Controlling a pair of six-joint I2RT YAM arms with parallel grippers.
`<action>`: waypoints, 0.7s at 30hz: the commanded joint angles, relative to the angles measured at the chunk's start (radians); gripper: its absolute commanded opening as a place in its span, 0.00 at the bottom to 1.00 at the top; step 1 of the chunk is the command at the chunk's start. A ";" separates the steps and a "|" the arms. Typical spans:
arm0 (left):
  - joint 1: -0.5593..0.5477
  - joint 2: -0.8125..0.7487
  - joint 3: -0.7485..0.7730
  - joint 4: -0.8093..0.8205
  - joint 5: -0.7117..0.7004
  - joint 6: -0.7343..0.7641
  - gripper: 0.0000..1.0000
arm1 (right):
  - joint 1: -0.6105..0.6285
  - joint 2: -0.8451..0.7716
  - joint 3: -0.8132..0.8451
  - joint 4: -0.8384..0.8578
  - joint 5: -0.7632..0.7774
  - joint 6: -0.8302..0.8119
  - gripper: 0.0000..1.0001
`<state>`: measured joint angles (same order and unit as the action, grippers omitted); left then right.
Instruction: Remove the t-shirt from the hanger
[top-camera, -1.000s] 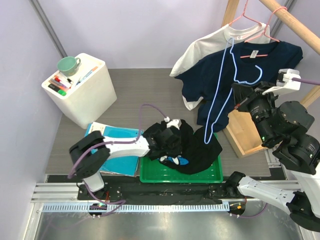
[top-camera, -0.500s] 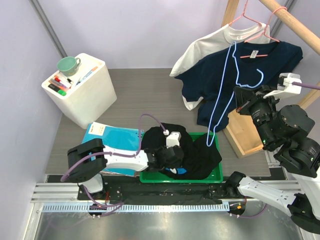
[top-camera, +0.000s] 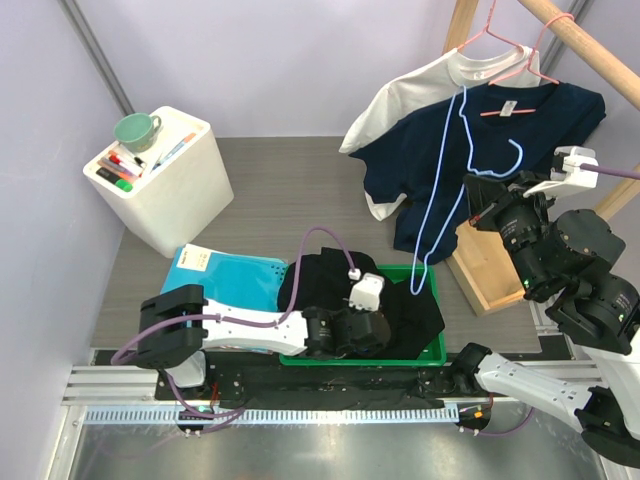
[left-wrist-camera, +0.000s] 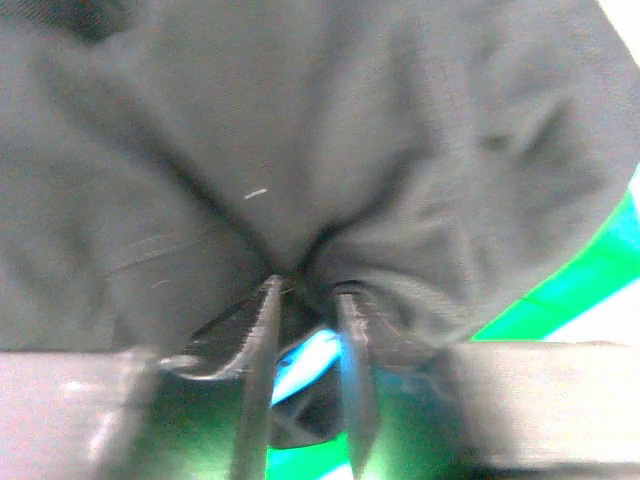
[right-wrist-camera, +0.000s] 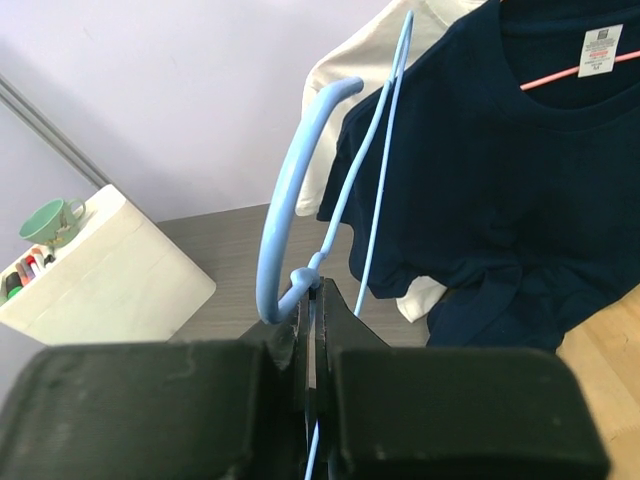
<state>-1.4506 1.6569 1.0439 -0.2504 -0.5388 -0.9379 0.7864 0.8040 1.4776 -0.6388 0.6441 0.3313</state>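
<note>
At a bunched fold of the black t-shirt (left-wrist-camera: 400, 150), the left gripper (left-wrist-camera: 305, 290) has its jaws partly open and opening, low in the green tray (top-camera: 432, 357) at the near edge. The t-shirt lies heaped in that tray, off the blue hanger (right-wrist-camera: 278, 205). The right gripper (right-wrist-camera: 312, 295), jaws clamped tight on the hanger just below its hook, holds it up at the right, before the navy shirt (top-camera: 540, 115).

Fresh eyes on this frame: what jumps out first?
The bare blue hanger dangling at right, gripped at its hook's base by the right pincer. Then the black t-shirt heaped in the green bin at the near edge, with the left pincer partly open at it. Behind, a navy t-shirt hangs from the wooden rail.
</note>
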 joint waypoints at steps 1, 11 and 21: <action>0.004 -0.107 -0.070 -0.033 -0.092 -0.019 0.42 | 0.005 0.006 0.004 -0.001 0.002 0.043 0.01; 0.004 -0.433 -0.091 -0.043 -0.069 0.114 0.89 | 0.005 0.014 0.004 -0.139 0.037 0.139 0.01; 0.004 -0.540 0.103 0.086 0.288 0.404 0.88 | 0.005 0.035 0.042 -0.308 0.117 0.282 0.01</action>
<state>-1.4464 1.0618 0.9730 -0.2333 -0.4492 -0.6899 0.7864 0.8207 1.4803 -0.8898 0.7006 0.5304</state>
